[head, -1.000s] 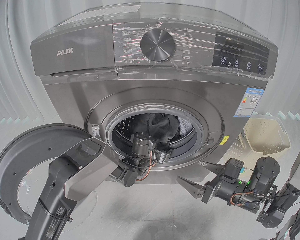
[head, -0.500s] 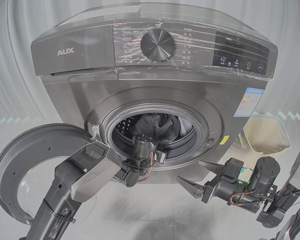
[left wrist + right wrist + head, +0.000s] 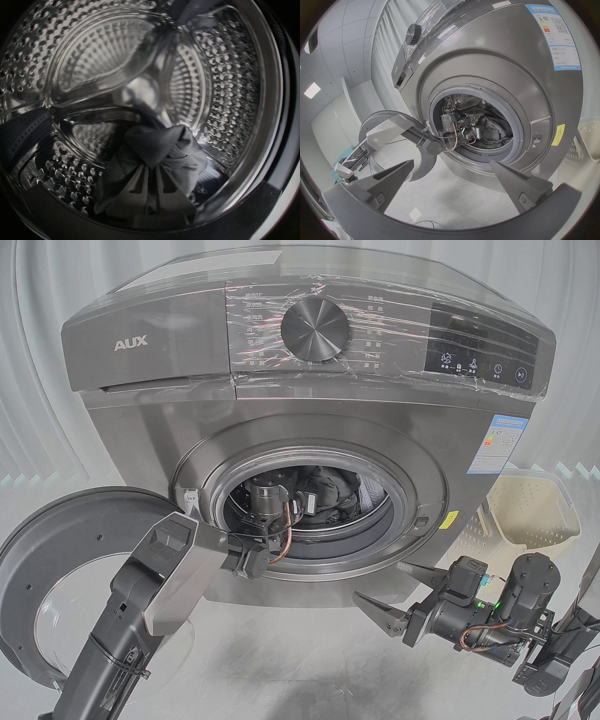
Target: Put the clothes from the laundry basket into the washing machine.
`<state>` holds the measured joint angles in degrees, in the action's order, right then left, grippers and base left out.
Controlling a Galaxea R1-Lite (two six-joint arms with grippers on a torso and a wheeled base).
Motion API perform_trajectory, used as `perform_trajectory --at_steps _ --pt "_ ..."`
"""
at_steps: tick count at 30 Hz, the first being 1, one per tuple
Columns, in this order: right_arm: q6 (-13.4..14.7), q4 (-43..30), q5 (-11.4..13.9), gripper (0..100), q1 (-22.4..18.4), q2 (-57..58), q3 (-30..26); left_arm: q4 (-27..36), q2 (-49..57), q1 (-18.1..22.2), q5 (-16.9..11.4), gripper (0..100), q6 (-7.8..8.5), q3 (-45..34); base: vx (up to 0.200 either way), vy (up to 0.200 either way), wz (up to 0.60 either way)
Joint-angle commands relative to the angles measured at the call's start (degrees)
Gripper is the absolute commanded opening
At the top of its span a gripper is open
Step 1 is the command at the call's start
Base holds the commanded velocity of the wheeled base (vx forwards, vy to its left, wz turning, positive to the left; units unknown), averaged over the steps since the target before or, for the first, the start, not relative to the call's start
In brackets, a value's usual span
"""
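**Q:** Where is the clothing seen?

**A:** A dark garment (image 3: 162, 147) is pictured inside the drum (image 3: 218, 78) of the washing machine (image 3: 300, 415), bunched low in the perforated steel tub. It is pinched by the left gripper (image 3: 152, 170), whose fingers are drawn narrow with cloth folded over their tips. The left arm is seen passed through the round opening. Whether the cloth touches the drum wall cannot be told.

**Q:** And the right gripper?

**A:** The right gripper (image 3: 378, 582) is shown outside the machine, low in front of its lower right corner and above the floor (image 3: 281, 665). Its fingers are spread wide, and nothing is held between them.

**Q:** What else is framed?

**A:** The door (image 3: 69, 534) is seen swung fully open on the robot's left. A cream laundry basket (image 3: 537, 509) with perforated walls is set just beside the machine on the right; what lies in it cannot be told. A round dial (image 3: 314, 329) is seen on the panel above, which is wrapped in clear film.
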<state>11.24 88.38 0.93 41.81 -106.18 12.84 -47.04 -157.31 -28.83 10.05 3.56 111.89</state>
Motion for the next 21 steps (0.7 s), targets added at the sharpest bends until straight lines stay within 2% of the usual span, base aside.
perform_trajectory --at_steps 1,7,8,10,13,19,21 --pt "0.01 0.04 -0.05 100 0.02 -0.17 -0.09 -0.51 -2.57 1.76 0.24 0 -0.66 2.71 0.000 0.000 0.00" --pt "0.01 0.04 -0.05 100 0.02 -0.34 -0.09 -0.77 -2.74 2.55 0.33 0 -0.84 2.71 0.000 0.000 0.00" --pt "0.01 0.04 -0.05 100 0.02 -0.34 -0.09 -0.77 -2.57 2.64 0.33 100 -0.84 2.71 0.000 0.000 0.00" --pt "0.01 0.04 -0.05 100 0.02 -0.43 -0.09 -0.77 -2.48 2.64 0.33 100 -1.01 2.71 0.000 0.000 0.00" --pt "0.01 0.04 -0.05 100 0.02 -0.43 -0.09 -0.59 -2.04 2.11 0.41 100 -2.50 2.71 0.000 0.000 0.00" --pt "0.01 0.04 -0.05 100 0.02 -0.34 -0.18 0.02 1.48 0.44 0.68 100 -2.50 0.79 0.000 0.000 0.00" --pt "0.01 0.04 -0.05 100 -0.07 -0.34 -0.09 -0.51 5.43 -1.32 0.68 100 -2.50 -4.75 0.000 0.000 0.00"
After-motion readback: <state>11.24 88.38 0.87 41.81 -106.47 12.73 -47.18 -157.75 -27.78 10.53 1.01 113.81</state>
